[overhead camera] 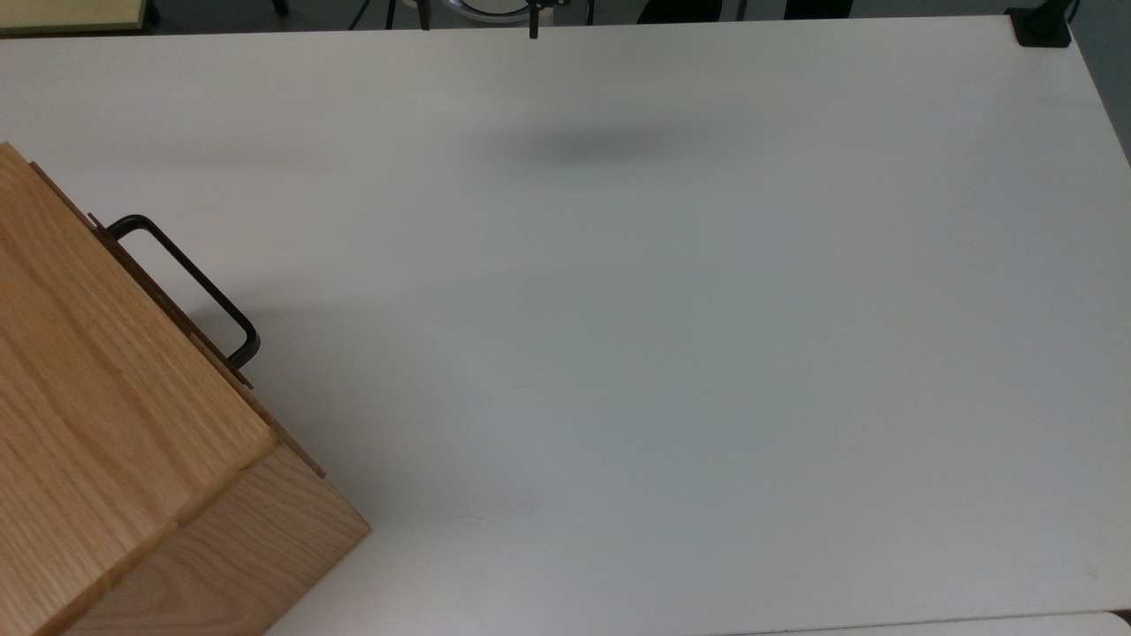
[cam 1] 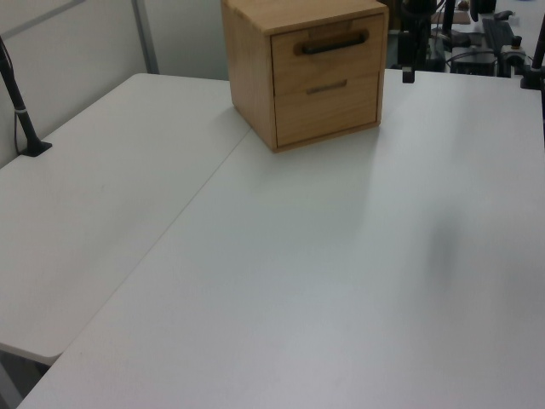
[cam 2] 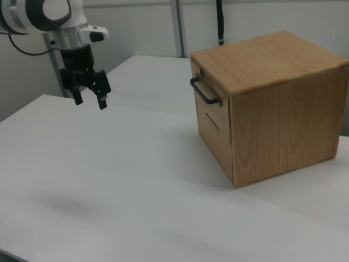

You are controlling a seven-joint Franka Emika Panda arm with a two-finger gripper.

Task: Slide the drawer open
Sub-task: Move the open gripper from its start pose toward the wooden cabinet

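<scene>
The pincer (cam 2: 90, 100) hangs in the air at the right view's upper left, pointing down from the white and black arm (cam 2: 41, 13), its two black fingers (cam 2: 101, 101) spread apart and grasping nothing, well apart from the oak cabinet (cam 2: 283, 103) that stands at the right view's right on the white counter (cam 2: 136, 180). In the same view the drawer (cam 2: 203, 90) sits at the top of the cabinet's front face, flush with it and closed, and its black handle (cam 2: 205, 93) sticks out toward the right view's left; a lower front with a narrow slot lies beneath it. In the top view the cabinet (overhead camera: 115, 406) fills the lower left corner, and the handle (overhead camera: 190, 283) juts from its front edge out over the counter (overhead camera: 663, 353), casting a soft shadow; a faint dark shadow also lies on the counter near the top middle. In the left view the cabinet (cam 1: 294, 68) stands at the far side of the counter (cam 1: 298, 281), its front turned toward the camera; the drawer (cam 1: 328, 55) is the upper of two fronts, shut, with the handle (cam 1: 332, 43) running level across it, and a seam divides the counter into two surfaces at the left view's left.
</scene>
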